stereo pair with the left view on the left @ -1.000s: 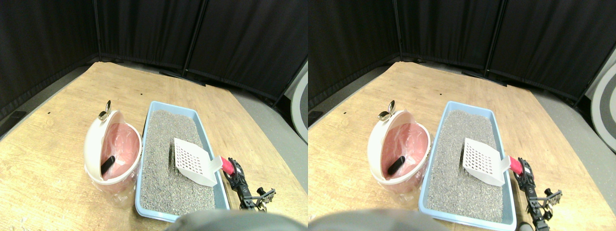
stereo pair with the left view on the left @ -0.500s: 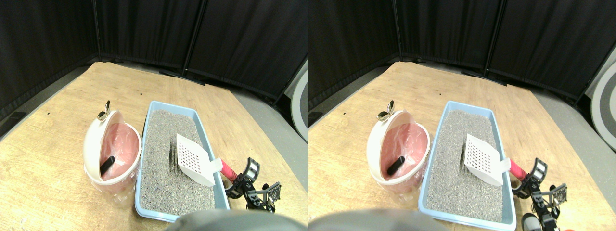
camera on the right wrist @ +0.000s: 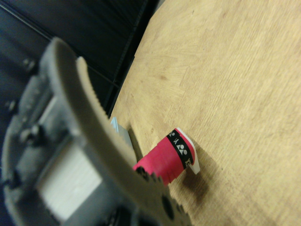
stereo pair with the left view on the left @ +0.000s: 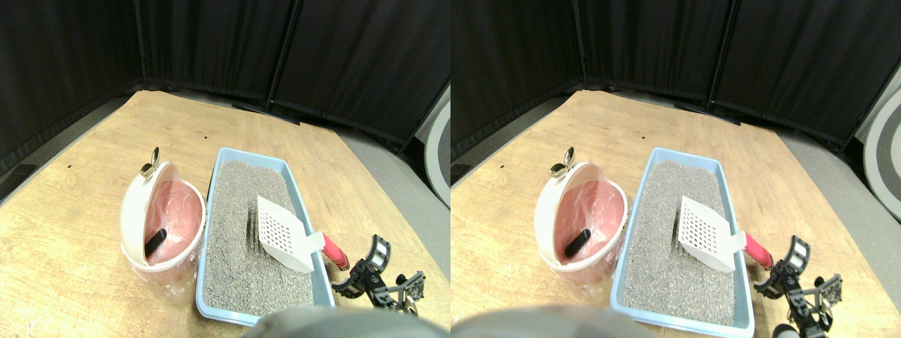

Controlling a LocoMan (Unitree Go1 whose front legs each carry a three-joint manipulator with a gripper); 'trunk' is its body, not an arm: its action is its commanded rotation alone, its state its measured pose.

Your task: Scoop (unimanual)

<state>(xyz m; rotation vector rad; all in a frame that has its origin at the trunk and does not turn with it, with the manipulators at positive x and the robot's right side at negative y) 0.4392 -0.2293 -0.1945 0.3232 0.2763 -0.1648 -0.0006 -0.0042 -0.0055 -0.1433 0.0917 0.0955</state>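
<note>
Wooden tabletop, black curtains behind. Blue tray holds grey litter and white scoop; my right gripper fingers open, empty, near its red handle.

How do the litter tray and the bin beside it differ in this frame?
The litter tray is light blue, rectangular and shallow; the bin is white, round and deeper. The tray is filled with grey litter, with the white scoop resting in it; the bin has a pink liner and holds a small dark object. Both stand side by side on the wooden tabletop.
</note>
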